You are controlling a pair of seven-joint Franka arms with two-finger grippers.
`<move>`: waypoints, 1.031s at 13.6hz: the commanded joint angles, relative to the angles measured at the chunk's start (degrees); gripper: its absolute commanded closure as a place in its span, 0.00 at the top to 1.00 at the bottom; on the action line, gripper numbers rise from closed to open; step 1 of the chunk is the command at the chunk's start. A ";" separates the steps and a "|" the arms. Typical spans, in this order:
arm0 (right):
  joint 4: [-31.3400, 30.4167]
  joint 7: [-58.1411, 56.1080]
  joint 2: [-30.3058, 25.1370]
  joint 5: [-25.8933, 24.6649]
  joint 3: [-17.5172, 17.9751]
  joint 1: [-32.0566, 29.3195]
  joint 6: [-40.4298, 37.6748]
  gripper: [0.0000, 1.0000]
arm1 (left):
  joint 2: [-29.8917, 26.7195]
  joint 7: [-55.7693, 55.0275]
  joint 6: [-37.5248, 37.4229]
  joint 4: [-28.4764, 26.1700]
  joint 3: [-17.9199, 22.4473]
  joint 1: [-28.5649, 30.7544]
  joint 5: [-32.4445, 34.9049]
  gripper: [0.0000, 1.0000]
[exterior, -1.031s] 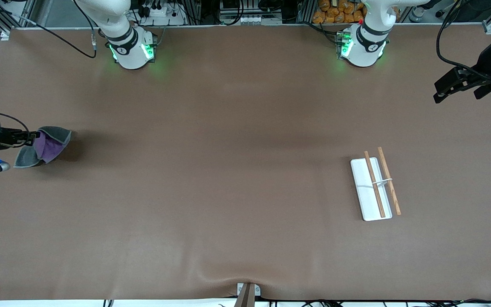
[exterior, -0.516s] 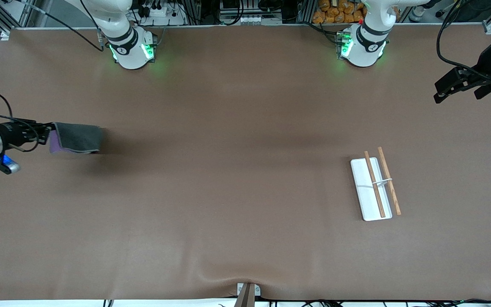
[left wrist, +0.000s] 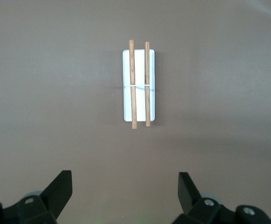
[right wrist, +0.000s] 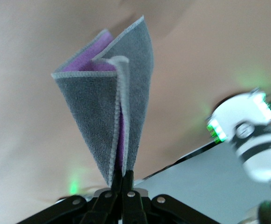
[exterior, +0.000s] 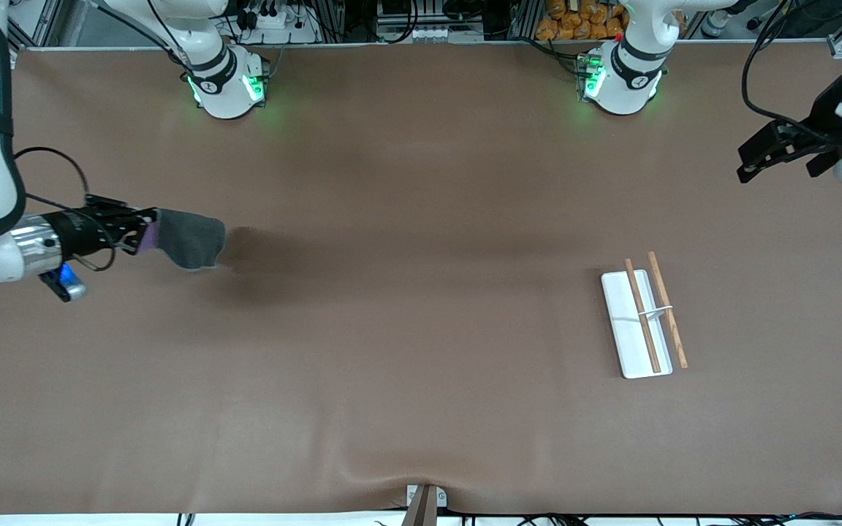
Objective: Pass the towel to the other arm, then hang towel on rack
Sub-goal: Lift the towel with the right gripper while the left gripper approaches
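My right gripper is shut on a corner of the towel, a dark-grey cloth with a purple reverse. It holds the towel in the air over the table at the right arm's end. In the right wrist view the towel stands folded out from the closed fingers. My left gripper is open and empty, up over the left arm's end of the table. The rack, two brown rods over a white base tray, stands on the table and shows in the left wrist view past the open gripper.
The arm bases stand at the table's edge farthest from the front camera. A small bracket sits at the table's edge nearest the front camera. The brown table cover lies bare between the towel and the rack.
My right gripper has carried the towel up and toward the table's middle, and the cloth has swung out level. My left gripper has shifted slightly.
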 commanded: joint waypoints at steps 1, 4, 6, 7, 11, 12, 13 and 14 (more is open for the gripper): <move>2.27 9.49 -0.51 8.97 -0.58 2.23 0.00 0.00 | 0.89 0.67 1.35 0.37 -0.24 -0.24 -0.86 1.00; 3.16 21.09 -0.25 16.20 -0.58 6.18 6.48 0.00 | 1.24 -0.03 2.23 0.46 -1.74 -0.24 -0.86 1.00; 3.16 26.20 -0.33 19.54 -0.58 9.70 11.66 0.00 | 1.85 -0.29 2.58 0.46 -2.79 -0.24 -0.86 1.00; 3.24 28.66 -0.25 21.47 -0.58 10.84 13.95 0.00 | 2.12 -0.29 2.67 0.54 -3.23 -0.33 -0.86 1.00; 3.16 35.18 -0.34 27.72 -0.58 18.66 25.10 0.00 | 3.61 -0.47 5.30 0.46 -4.03 -0.24 -3.48 1.00; 3.16 37.19 -0.34 29.30 -0.58 20.77 28.44 0.00 | 4.48 -0.47 6.17 0.46 -4.03 -0.24 -4.71 1.00; 3.16 39.65 -0.34 31.75 -0.58 22.79 32.22 0.00 | 5.10 -0.47 7.23 0.54 -4.11 -0.24 -6.03 1.00; 3.16 42.02 -0.34 33.16 -0.58 25.42 36.08 0.00 | 5.72 -0.47 7.93 0.46 -4.03 -0.24 -7.35 1.00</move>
